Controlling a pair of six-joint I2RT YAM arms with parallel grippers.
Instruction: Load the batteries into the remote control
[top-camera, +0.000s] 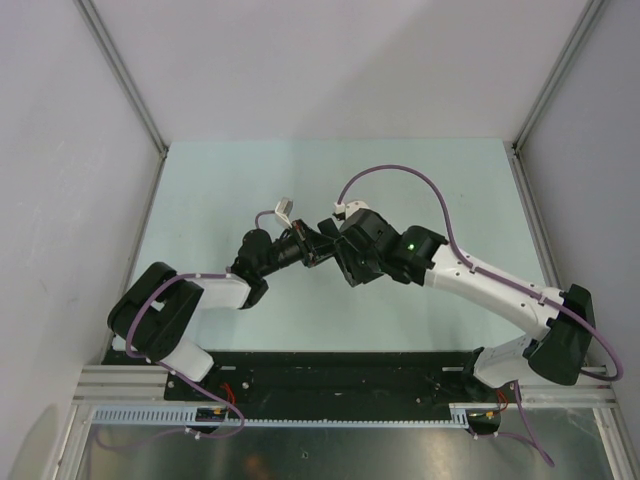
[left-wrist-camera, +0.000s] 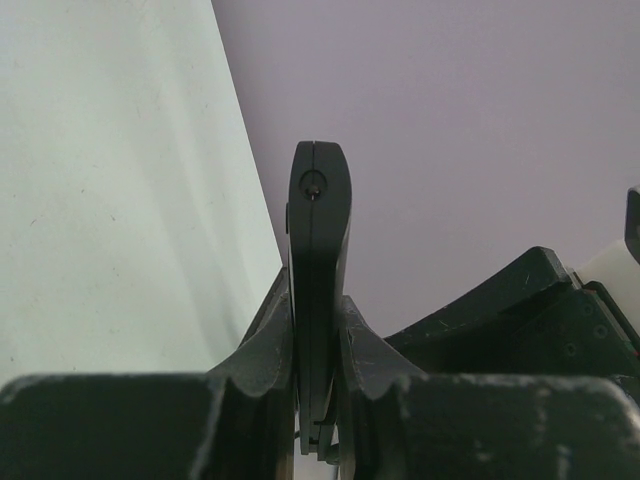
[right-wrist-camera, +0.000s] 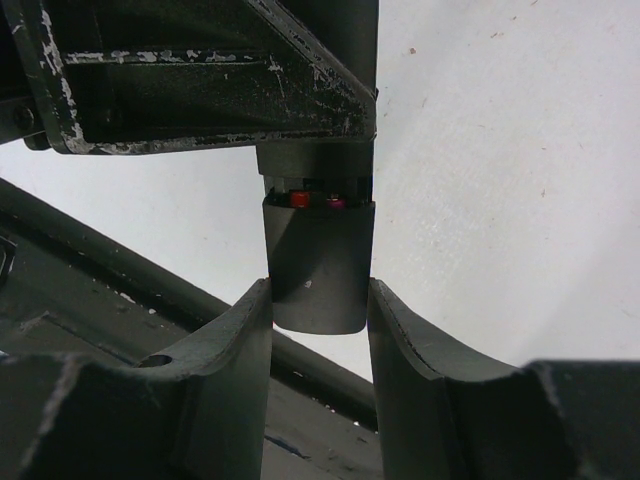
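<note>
While the two pincers meet above the counter (top-camera: 250, 170), the left pincer (left-wrist-camera: 318, 330) is clamped on the one remote control (left-wrist-camera: 318, 240), held in the air, and the right pincer (right-wrist-camera: 320, 290) closes on the single black cover (right-wrist-camera: 318, 260) at its end. A red battery (right-wrist-camera: 298, 200) and a purple battery (right-wrist-camera: 336, 202), two in all, peek from the gap there. I judge that a skewed push could jam the cover or knock them loose.

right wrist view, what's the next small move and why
Probably ease the right gripper forward to slide the cover fully onto the remote control, which the left gripper clamps. There is a gap above the cover where the ends of the red battery and purple battery show, so the cover looks not yet seated.
</note>
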